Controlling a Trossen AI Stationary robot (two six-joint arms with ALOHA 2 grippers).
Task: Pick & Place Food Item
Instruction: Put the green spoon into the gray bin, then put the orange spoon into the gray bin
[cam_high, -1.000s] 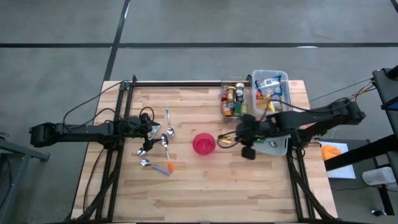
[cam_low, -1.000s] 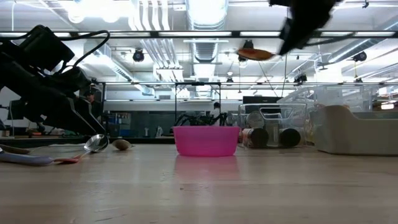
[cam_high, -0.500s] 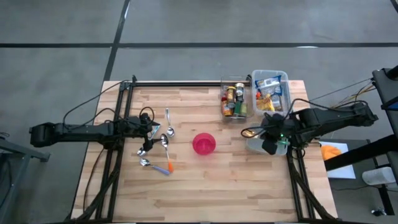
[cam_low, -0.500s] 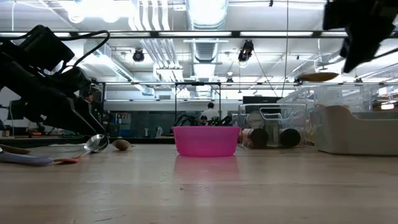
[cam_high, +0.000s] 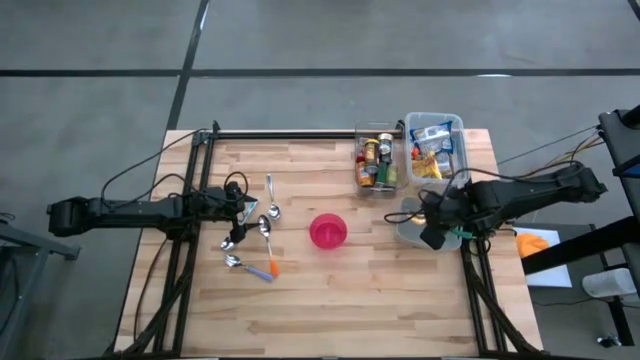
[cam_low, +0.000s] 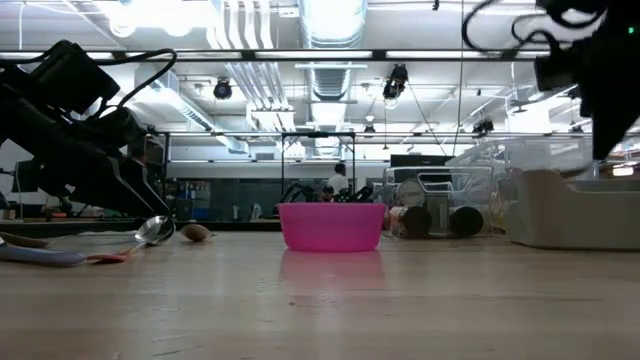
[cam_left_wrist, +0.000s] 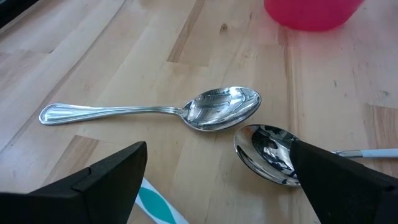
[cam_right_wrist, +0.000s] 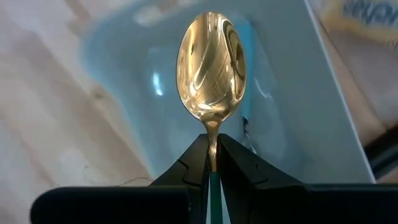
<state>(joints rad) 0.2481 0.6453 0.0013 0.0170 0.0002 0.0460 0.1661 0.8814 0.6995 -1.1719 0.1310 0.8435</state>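
My right claw (cam_right_wrist: 211, 163) is clamped on the neck of a gold spoon (cam_right_wrist: 211, 65), bowl pointing ahead over a pale tub (cam_right_wrist: 292, 99). In the high view this sits at the right of the frame, with the tub (cam_high: 412, 232) at the worktop's (cam_high: 330, 290) right edge, just below the clear bin (cam_high: 436, 142) of packets and the rack (cam_high: 376, 158) of jars. The spoon's bowl looks empty. I cannot see what the tub holds.

As I judge it, the step is to put the spoon down in the tub. To do it well I should lower the spoon into the tub, open the claw to let it go, then lift clear of the rim.

The bin and rack crowd the upper side, so I should leave leftward, where bare wood lies open to the pink bowl. My left claw (cam_high: 240, 208), fingers wide apart, waits at left among the steel spoons (cam_high: 268, 212), well apart from that path.
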